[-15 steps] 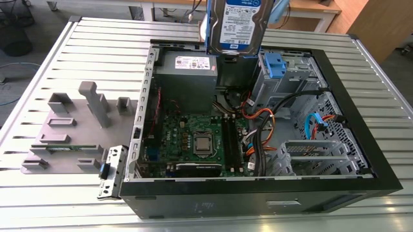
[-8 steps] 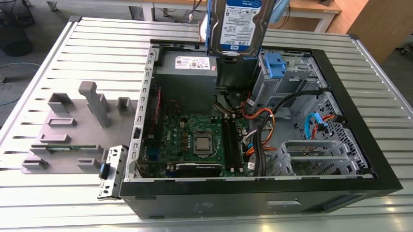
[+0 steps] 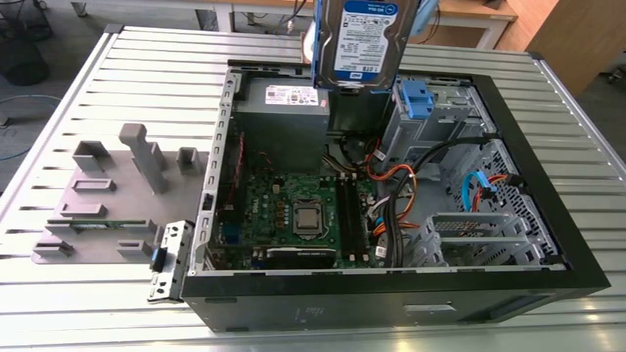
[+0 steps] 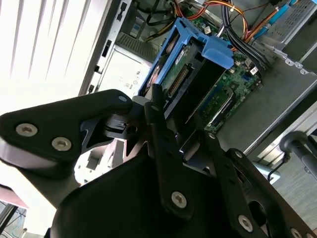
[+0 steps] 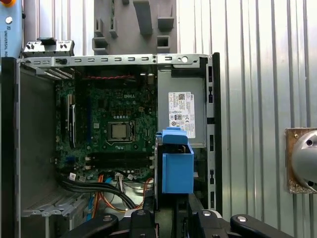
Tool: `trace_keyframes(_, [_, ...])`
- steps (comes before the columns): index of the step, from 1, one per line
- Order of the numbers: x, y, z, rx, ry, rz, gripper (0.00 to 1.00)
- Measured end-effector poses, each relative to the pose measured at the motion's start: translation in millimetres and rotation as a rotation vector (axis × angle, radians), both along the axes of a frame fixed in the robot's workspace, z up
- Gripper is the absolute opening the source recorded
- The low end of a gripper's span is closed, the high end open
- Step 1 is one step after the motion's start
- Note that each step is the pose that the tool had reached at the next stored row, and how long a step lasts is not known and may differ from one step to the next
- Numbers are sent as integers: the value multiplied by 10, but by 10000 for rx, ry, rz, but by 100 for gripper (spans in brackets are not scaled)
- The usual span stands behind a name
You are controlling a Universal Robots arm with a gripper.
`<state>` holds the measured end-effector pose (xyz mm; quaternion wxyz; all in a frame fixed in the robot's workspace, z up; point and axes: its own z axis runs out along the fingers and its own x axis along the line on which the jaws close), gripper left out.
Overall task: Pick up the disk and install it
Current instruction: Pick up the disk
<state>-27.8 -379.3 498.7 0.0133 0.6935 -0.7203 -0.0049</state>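
Aloft, disk point(image 3: 364, 40) clamped in hand point(image 4: 179, 124), clear above open case point(image 3: 391, 295).

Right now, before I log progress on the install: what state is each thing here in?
disk: lifted on edge above the case, not installed.
gripper: shut on the disk.
computer case: lying open, side panel off.
processor: bare, no cooler on it.

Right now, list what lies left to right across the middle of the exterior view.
In order: grey plastic rack → small metal bracket → green circuit board → orange and black cables → metal drive cage. The disk, held above the case, overlaps these and is left out.
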Motion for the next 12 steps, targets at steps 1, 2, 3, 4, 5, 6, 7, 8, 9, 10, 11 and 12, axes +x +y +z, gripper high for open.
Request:
trace_keyframes(1, [0, -9, -1, 1, 0, 0, 35])
trace_keyframes(2, [0, -17, -1, 0, 0, 0, 35])
trace_keyframes(3, [0, -26, -2, 1, 0, 0, 35])
trace_keyframes(4, [0, -34, -3, 1, 0, 0, 35])
trace_keyframes(5, [0, -43, -4, 1, 0, 0, 35])
trace_keyframes(6, [0, -50, -4, 1, 0, 0, 35])
trace_keyframes(7, [1, -56, -5, 1, 0, 0, 35])
trace_keyframes(8, [0, -60, -6, 3, -1, -1, 35])
trace_keyframes(9, [0, -61, -6, 2, -1, -2, 35])
trace_keyframes(10, [0, -61, -6, 2, -1, -2, 35])
trace_keyframes(11, [1, -61, -5, 0, 0, -1, 35])
trace_keyframes(12, [1, -62, -5, 0, 0, 0, 35])
